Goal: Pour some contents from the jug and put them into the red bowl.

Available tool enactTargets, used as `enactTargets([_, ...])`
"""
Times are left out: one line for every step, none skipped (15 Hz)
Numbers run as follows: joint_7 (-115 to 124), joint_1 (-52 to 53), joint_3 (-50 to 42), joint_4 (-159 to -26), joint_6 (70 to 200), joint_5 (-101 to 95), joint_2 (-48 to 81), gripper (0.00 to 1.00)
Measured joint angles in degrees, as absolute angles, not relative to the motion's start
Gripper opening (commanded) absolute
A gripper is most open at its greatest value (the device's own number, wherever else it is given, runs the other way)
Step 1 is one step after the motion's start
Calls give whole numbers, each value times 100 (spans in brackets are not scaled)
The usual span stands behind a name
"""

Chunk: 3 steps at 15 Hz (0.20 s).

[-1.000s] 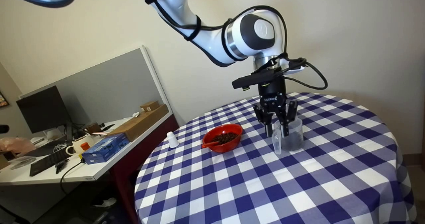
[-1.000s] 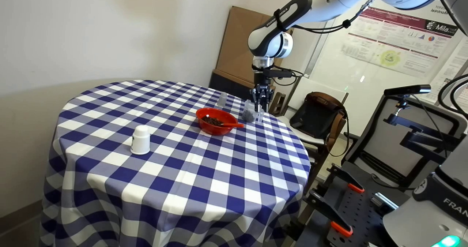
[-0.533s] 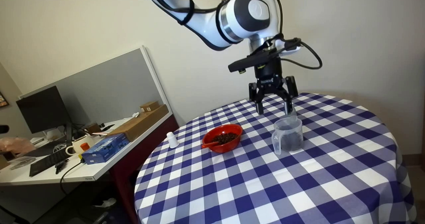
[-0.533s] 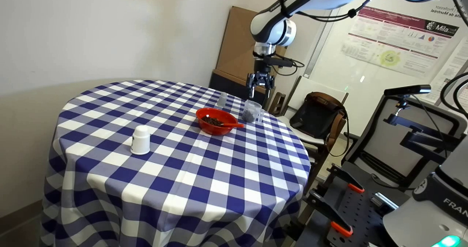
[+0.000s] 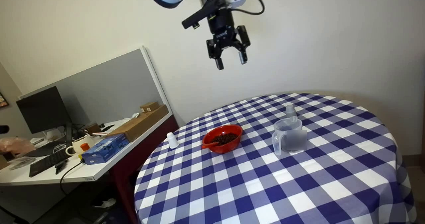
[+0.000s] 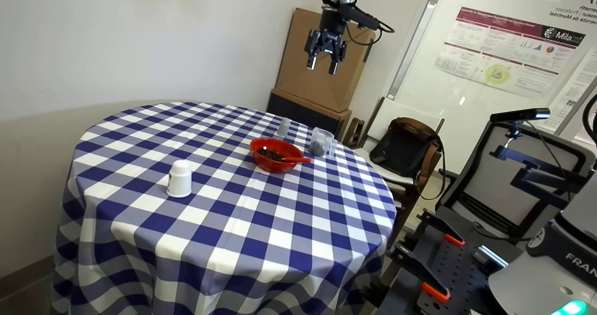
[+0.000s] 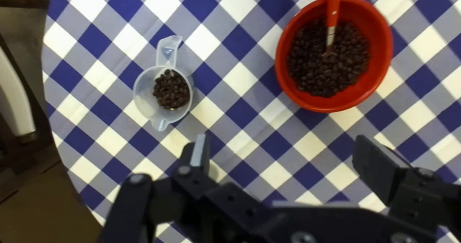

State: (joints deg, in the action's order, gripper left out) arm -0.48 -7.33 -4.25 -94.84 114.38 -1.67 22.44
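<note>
The translucent jug (image 5: 284,126) stands upright on the checked tablecloth. In the wrist view the jug (image 7: 142,95) holds dark beans, with its handle pointing to the top of the picture. The red bowl (image 7: 324,105) contains more dark beans and a red-handled utensil (image 7: 333,9) leaning over its rim. In both exterior views the red bowl (image 5: 229,147) (image 6: 275,166) and the jug (image 6: 321,140) are apart. High above the table hangs my gripper (image 5: 231,61) (image 6: 322,66), open, its fingers wide apart with only tablecloth showing between them in the wrist view (image 7: 282,149).
A slim clear glass-like object (image 5: 290,110) (image 6: 283,127) stands close to the jug. Farther off on the table is a white cup-like piece (image 5: 172,140) (image 6: 179,178). A chair with a dark bag (image 6: 403,147) stands beyond the table's edge.
My gripper was down at the jug's handle with its fingers about half open. It has opened, risen well clear and shifted toward the bowl's side. Jug and bowl have stayed in place.
</note>
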Motion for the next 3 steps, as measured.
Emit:
enactTargets([-37,-604,-354,-9709,11438,-167,2023,100])
enactTargets([-33,-484,-279,-9939,11438,-167,1815,100])
enactTargets([-32,-377,-203,-10161,11433,-167,1630,100])
